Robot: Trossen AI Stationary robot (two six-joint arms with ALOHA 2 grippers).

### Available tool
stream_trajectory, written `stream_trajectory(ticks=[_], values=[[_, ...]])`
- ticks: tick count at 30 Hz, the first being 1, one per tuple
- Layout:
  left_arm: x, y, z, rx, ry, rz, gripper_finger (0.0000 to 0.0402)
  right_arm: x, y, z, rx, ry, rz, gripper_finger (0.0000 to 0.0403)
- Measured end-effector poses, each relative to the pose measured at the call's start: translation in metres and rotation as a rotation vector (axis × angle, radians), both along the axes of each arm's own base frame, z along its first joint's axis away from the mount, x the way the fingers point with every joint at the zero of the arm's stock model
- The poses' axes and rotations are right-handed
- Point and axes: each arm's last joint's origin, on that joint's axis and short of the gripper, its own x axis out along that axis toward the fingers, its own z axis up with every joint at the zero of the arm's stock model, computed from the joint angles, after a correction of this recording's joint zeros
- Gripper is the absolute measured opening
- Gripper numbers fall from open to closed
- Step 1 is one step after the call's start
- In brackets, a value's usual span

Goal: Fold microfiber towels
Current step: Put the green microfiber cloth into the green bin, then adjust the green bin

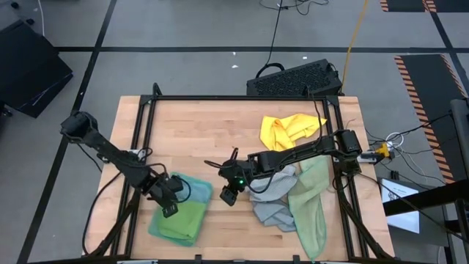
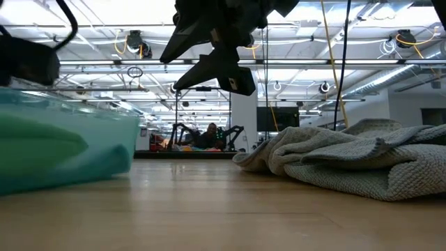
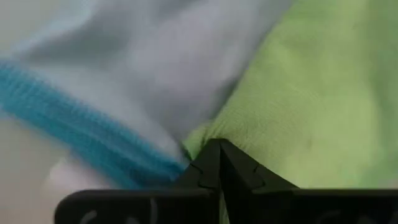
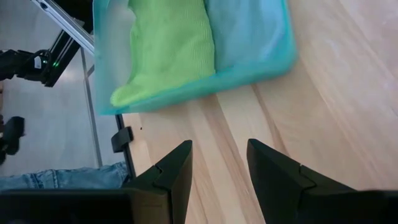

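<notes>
A shallow teal bin [image 1: 199,192] near the table's front left holds a folded bright green towel [image 4: 168,50] beside a folded light blue towel [image 4: 244,30]. My left gripper [image 3: 219,154] is shut, pointing steeply down into the bin where the two towels meet. My right gripper [image 4: 219,168] hangs open above bare wood at the table's middle, just right of the bin, holding nothing. A yellow towel [image 1: 289,130] lies crumpled at the far right. A grey towel [image 1: 270,207] and a pale sage green towel [image 1: 311,209] lie loose at the near right. My left gripper has its shut fingertips [image 3: 211,163] coming from above at the seam between the bright green towel [image 3: 298,106] and the light blue towel [image 3: 155,68]. Whether they press on the cloth or hover just over it, I cannot tell. Both towels lie flat in the bin.
A black metal frame [image 1: 234,97] runs around the wooden table top [image 1: 212,139]. A black case [image 1: 293,79] stands beyond the far edge. Bare wood lies between the bin and the loose towels and across the far left.
</notes>
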Motion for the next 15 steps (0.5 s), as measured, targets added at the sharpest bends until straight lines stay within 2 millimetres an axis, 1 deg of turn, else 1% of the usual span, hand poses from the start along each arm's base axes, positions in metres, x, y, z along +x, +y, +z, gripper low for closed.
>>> stream_trajectory(ticks=[3, 6, 8, 12, 15], values=[[0.003, 0.001, -0.007, 0.007, 0.002, -0.034, 0.0014, 0.0, 0.0, 0.0, 0.0, 0.001, -0.001, 0.0144], [0.007, 0.003, 0.0, -0.011, 0.019, -0.079, 0.0005, 0.0, 0.0, 0.0, 0.001, 0.004, -0.005, 0.0144], [0.009, 0.006, 0.012, -0.007, 0.017, -0.076, 0.0004, 0.0, 0.0, 0.0, 0.003, 0.005, -0.008, 0.0144], [0.014, 0.013, 0.042, -0.024, -0.035, -0.037, 0.0014, 0.001, -0.001, 0.0, -0.004, -0.002, -0.027, 0.0144], [0.017, 0.018, 0.064, -0.035, -0.116, -0.035, 0.0014, 0.002, -0.002, 0.001, -0.011, -0.014, -0.058, 0.0144]])
